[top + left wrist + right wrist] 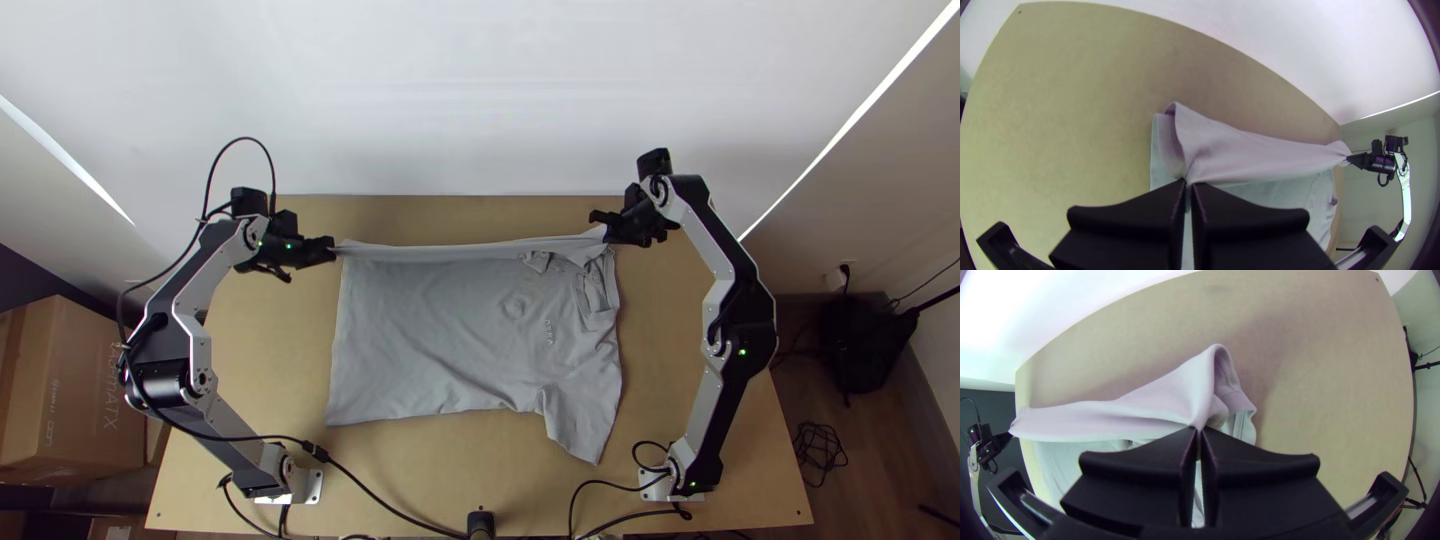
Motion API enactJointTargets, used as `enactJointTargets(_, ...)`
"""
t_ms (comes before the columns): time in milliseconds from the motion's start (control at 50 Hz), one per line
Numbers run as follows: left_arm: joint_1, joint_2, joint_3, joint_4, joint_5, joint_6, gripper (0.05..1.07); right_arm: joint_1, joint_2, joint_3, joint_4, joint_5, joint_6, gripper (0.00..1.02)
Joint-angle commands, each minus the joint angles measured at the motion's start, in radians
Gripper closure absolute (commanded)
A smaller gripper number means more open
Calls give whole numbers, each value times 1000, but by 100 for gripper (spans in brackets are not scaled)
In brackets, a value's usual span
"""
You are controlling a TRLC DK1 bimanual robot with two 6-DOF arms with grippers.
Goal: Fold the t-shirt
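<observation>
Tee edge point(430, 253) taut, L pincer point(333, 249) to R pincer point(606, 236)

At the left, the cardboard box point(75, 400) is cut off; small marks point(549, 332) on the t-shirt point(430, 330) are unreadable.

Site appears to be a robotics lab: I note my arms point(186, 290) mounted on a wooden table point(260, 335), cardboard box point(75, 385) beside, coiled cable point(820, 448) on floor point(850, 510).
</observation>
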Motion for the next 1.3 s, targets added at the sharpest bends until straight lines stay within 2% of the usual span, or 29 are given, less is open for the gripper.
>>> enactJointTargets(0,13,-64,-93,39,7,18,105,15,-90,-113,34,16,12,100)
enactJointTargets(420,10,-117,-251,109,4,21,105,46,-229,-416,154,16,20,99)
enactJointTargets(440,8,-119,-255,109,3,21,105,46,-232,-426,155,16,20,96)
enactJointTargets(500,11,-127,-266,122,-8,21,102,46,-248,-446,160,16,20,68)
enactJointTargets(540,14,-134,-272,122,-8,23,89,46,-265,-462,164,16,21,40)
enactJointTargets(560,18,-139,-275,122,-10,23,78,46,-274,-471,166,19,21,28)
enactJointTargets(580,22,-142,-278,123,-10,23,63,46,-283,-477,166,24,21,20)
enactJointTargets(640,28,-154,-292,122,-14,23,18,44,-314,-497,166,33,21,12)
enactJointTargets(660,30,-159,-295,122,-20,24,10,43,-326,-505,166,33,21,10)
enactJointTargets(720,47,-177,-300,122,-23,29,9,35,-369,-528,164,33,21,4)
enactJointTargets(880,99,-254,-308,109,-23,47,9,23,-539,-603,140,28,34,4)
enactJointTargets(1080,136,-389,-321,40,-19,75,9,9,-656,-663,-43,19,55,4)
enactJointTargets(1160,142,-456,-324,0,-13,83,9,-17,-680,-705,-102,13,46,4)
enactJointTargets(1280,143,-532,-324,-50,-2,89,9,-48,-748,-805,-141,-35,0,5)
